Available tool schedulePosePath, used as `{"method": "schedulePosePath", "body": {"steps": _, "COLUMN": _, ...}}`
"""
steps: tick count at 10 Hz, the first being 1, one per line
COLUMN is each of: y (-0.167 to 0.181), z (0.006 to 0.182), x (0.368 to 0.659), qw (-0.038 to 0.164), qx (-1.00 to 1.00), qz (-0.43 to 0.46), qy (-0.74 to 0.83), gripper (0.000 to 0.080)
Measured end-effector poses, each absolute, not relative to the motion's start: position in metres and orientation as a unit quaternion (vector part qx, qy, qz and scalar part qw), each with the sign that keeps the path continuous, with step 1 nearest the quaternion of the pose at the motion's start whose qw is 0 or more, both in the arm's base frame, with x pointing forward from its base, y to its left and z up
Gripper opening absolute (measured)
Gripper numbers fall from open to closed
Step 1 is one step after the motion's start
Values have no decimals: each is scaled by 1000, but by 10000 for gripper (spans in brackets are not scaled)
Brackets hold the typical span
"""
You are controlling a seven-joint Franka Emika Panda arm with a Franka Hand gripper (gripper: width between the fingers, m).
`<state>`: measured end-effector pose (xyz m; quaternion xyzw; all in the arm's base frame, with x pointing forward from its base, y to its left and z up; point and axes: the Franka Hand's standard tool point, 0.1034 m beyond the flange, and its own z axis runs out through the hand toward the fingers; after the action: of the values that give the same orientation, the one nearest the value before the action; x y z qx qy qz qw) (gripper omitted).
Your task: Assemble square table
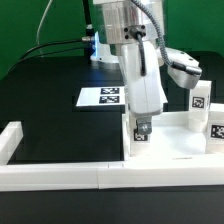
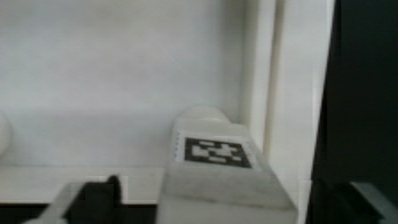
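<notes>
The white square tabletop (image 1: 176, 150) lies at the exterior view's right, against the low white wall. One white leg (image 1: 141, 136) with a black-and-white tag stands upright at the slab's near-left corner. My gripper (image 1: 143, 123) hangs straight above it, its fingers on either side of the leg's top. In the wrist view the tagged leg (image 2: 217, 152) rises between the dark fingers (image 2: 100, 197) of my gripper (image 2: 226, 198), which is open with a thin gap at the left finger. The tabletop's raised rim (image 2: 267, 70) runs beside the leg. Two more tagged legs (image 1: 200, 99) (image 1: 216, 127) stand at the right.
The marker board (image 1: 108, 97) lies flat on the black table behind the arm. A long low white wall (image 1: 60, 176) runs along the front, with a short arm (image 1: 12, 140) at the exterior view's left. Cables trail at the back.
</notes>
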<state>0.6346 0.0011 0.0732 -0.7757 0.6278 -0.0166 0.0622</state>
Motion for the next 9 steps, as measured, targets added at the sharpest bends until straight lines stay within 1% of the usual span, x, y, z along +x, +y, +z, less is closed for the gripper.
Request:
{"method": "schedulePosePath", "body": {"steps": 1, "y": 1, "z": 72, "x": 633, "qw": 63, "qx": -840, "qz": -36, "qy": 537, "gripper": 624}}
{"method": "schedulePosePath", "body": {"steps": 2, "y": 6, "z": 73, "x": 627, "qw": 61, "qx": -903, "qz": -40, "qy": 424, "gripper": 642}}
{"method": "schedulePosePath", "body": {"steps": 5, "y": 5, "z": 72, "x": 624, "qw": 54, "qx": -939, "qz": -43, "qy": 336, "gripper": 647}}
{"method": "schedulePosePath", "body": {"steps": 6, "y": 3, "z": 72, "x": 625, "qw": 46, "qx": -961, "qz": -48, "qy": 269, "gripper": 649}}
{"method": "schedulePosePath", "body": {"steps": 7, "y": -1, "z": 77, "x": 631, "qw": 27, "qx": -989, "qz": -57, "qy": 131, "gripper": 649}}
{"method": "schedulePosePath", "body": {"steps": 8, "y": 1, "z": 78, "x": 633, "qw": 23, "qx": -994, "qz": -58, "qy": 93, "gripper": 649}}
{"method": "schedulePosePath", "body": {"steps": 9, "y": 0, "z": 77, "x": 632, "qw": 25, "qx": -991, "qz": -57, "qy": 122, "gripper": 649}}
